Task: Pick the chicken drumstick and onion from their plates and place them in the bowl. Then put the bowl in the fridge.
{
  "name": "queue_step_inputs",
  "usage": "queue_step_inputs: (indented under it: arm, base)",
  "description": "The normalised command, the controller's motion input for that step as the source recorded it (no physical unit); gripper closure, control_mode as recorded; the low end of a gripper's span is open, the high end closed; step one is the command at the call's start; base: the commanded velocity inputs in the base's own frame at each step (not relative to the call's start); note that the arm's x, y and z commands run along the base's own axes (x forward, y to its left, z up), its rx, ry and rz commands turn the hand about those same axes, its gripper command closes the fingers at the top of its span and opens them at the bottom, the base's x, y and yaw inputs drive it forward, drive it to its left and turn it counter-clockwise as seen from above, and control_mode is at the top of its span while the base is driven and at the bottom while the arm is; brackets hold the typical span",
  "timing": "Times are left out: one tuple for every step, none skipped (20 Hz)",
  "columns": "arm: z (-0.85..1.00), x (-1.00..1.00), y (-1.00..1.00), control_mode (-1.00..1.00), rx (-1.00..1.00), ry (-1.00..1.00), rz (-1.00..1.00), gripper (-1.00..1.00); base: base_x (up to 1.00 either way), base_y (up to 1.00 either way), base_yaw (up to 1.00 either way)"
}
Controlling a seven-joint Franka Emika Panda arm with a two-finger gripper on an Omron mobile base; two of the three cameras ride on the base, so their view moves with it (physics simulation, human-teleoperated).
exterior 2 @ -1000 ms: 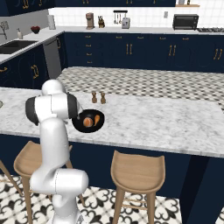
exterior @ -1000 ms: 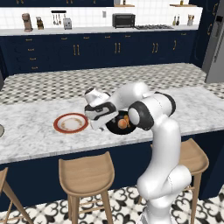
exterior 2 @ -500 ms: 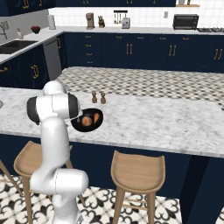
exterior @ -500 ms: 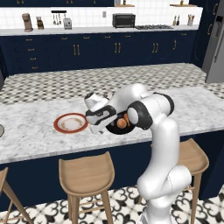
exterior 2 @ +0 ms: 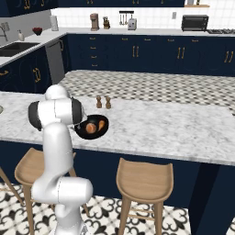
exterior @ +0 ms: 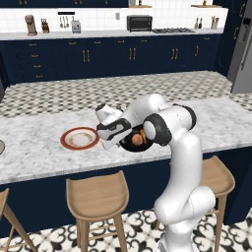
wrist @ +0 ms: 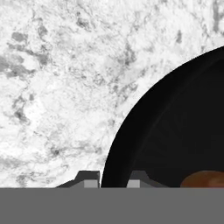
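Note:
The black bowl [exterior: 132,143] [exterior 2: 102,130] [wrist: 175,131] sits on the marble island near its front edge. Inside lie the round onion [exterior: 138,140] [exterior 2: 91,128] and the drumstick [exterior 2: 100,125]; a brown piece of food [wrist: 205,178] shows at the hand view's lower right. My gripper [exterior: 121,141] [wrist: 113,179] is at the bowl's left rim, shut on it, one fingertip [wrist: 89,178] outside the wall and the other inside. The white red-rimmed plate [exterior: 64,140] lies bare to the left of the hand. The grey fridge [exterior: 242,54] stands far right.
Salt and pepper shakers [exterior 2: 103,102] stand just behind the bowl. Wooden stools [exterior: 98,194] [exterior 2: 144,176] line the island's front edge. Dark blue cabinets with a toaster oven [exterior: 139,22] run along the back wall, and a sink [exterior 2: 13,48] is at the left.
The jaws have closed from wide open onto the bowl's rim. The hand has dropped slightly; the bowl and food have shifted slightly.

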Motion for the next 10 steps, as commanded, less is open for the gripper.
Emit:
queue_step_inputs:
  arm:
    - [0.00,0.06,0.00,-1.00,0.00,0.00,0.02,1.00]
    - [0.01,0.00,0.00,-1.00,0.00,0.00,0.01,1.00]
    - [0.00,0.00,-0.09,-1.00,0.00,0.00,0.05,1.00]
    - [0.09,0.00,-0.09,-1.00,0.00,0.00,0.14,1.00]
    - [0.19,-0.01,-0.14,-1.00,0.00,0.00,0.17,1.00]
    - [0.25,-0.01,-0.22,-1.00,0.00,-0.03,0.20,1.00]
    - [0.36,0.00,-0.20,-1.00,0.00,-0.03,0.23,1.00]
    - [0.60,-0.01,-0.11,-1.00,0.00,-0.07,0.27,1.00]
    - [0.68,0.00,-0.16,-1.00,0.02,-0.05,0.27,1.00]
    - [0.61,0.00,-0.13,-1.00,0.01,0.00,0.29,1.00]
  base:
    - [0.00,0.00,0.00]
    - [0.00,0.00,0.00]
    - [0.00,0.00,0.00]
    - [0.00,0.00,0.00]
    - [0.00,0.00,0.00]
    - [0.00,0.00,0.00]
    - [0.00,0.00,0.00]
    - [0.00,0.00,0.00]
    - [0.00,0.00,0.00]
    - [0.00,0.00,0.00]
